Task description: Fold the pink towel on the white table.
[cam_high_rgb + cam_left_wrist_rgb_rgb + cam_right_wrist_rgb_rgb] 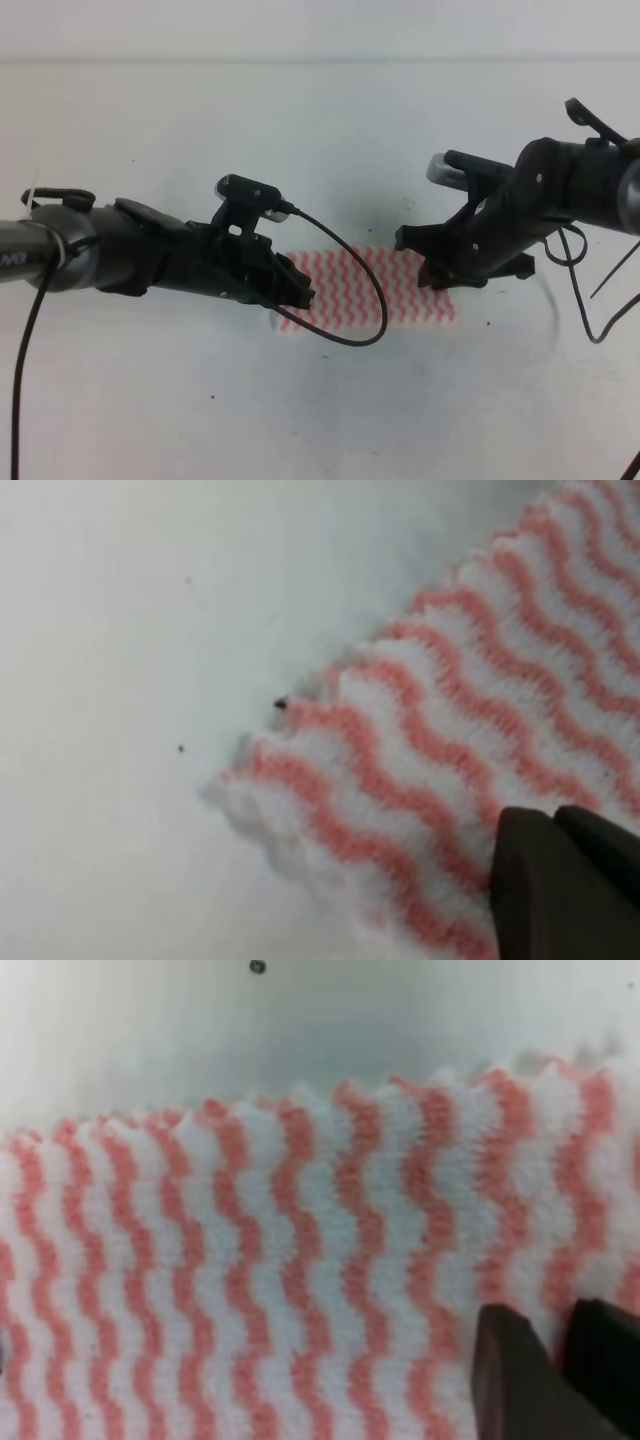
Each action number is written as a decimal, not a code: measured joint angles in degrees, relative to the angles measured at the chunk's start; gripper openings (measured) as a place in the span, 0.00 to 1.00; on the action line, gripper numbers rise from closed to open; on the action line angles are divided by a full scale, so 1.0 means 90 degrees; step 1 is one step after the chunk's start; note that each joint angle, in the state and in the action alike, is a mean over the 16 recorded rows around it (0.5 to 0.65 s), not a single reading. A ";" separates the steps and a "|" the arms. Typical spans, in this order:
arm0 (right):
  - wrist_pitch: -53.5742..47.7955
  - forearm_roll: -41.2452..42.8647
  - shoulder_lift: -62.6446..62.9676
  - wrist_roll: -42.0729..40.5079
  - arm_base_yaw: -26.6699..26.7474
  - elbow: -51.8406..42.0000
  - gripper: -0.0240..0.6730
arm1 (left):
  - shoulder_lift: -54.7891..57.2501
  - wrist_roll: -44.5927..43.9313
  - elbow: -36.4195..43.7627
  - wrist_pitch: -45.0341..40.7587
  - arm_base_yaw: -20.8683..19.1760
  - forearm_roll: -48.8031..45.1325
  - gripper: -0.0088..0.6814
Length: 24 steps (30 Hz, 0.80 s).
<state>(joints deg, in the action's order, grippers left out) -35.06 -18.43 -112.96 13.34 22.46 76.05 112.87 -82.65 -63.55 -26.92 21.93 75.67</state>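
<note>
The pink towel (370, 290) lies flat near the middle of the white table (200, 130), well clear of every table edge, and reads as a wide strip with its long sides running left to right; whether it is already doubled cannot be confirmed, although the left wrist view shows what may be a second layer at its corner. The left gripper (300, 290) sits over the towel's left end and the right gripper (430, 268) over its right end. In the left wrist view the dark fingertips (560, 880) appear close together over the cloth; in the right wrist view two fingertips (515, 1370) show a narrow gap between them. You cannot tell from any view whether either pair of jaws has actually clamped fabric, so verify the grip before lifting. Take each end near its corner, pinching every layer present, because a grip that catches only the top layer is likely to let the cloth open out. Raise both ends only enough to clear the table, and keep them level so the cloth does not twist. Carry one edge across to meet the opposite edge, aligning the scalloped borders and corners before lowering. Release only when the cloth rests flat, then withdraw straight upward to avoid dragging it.
</note>
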 joint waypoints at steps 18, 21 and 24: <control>-0.0456 0.0459 -0.0038 -0.0140 -0.0004 0.0393 0.29 | 0.0014 0.0000 -0.0001 0.0000 0.0005 -0.0035 0.01; -0.0549 0.0567 -0.0048 -0.0136 -0.0005 0.0476 0.35 | 0.0014 0.0000 -0.0001 -0.0002 0.0005 -0.0038 0.01; -0.0611 0.0633 -0.0059 -0.0136 -0.0005 0.0518 0.41 | 0.0014 0.0000 -0.0001 -0.0002 0.0005 -0.0039 0.01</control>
<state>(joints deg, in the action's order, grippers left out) -40.57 -12.73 -113.49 12.11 22.41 80.71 113.00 -82.65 -63.56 -26.93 21.98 75.32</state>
